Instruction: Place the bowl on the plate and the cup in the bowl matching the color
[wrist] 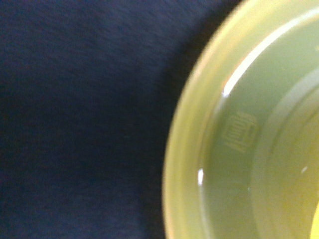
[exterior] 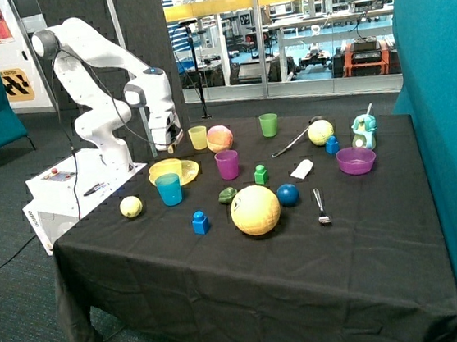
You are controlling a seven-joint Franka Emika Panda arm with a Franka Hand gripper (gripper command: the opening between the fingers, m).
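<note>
The yellow plate (exterior: 191, 174) lies on the black cloth near the robot's base. A smaller yellow round shape, seemingly the bowl (exterior: 167, 169), sits on it; I cannot tell the two apart clearly. The pale-yellow cup (exterior: 198, 137) stands upright just behind the plate, beside an orange-pink ball. My gripper (exterior: 168, 148) hangs just above the back edge of the plate, next to the cup, and holds nothing that I can see. The wrist view shows only a yellow rim with inner rings (wrist: 239, 149) very close, against the cloth.
A teal cup (exterior: 169, 189) stands against the plate's front edge. A magenta cup (exterior: 227, 164), green cup (exterior: 269, 124), purple bowl (exterior: 356, 160), large yellow ball (exterior: 255, 209), small yellow ball (exterior: 131, 206), blue block (exterior: 200, 222) and spoon (exterior: 321, 207) lie around.
</note>
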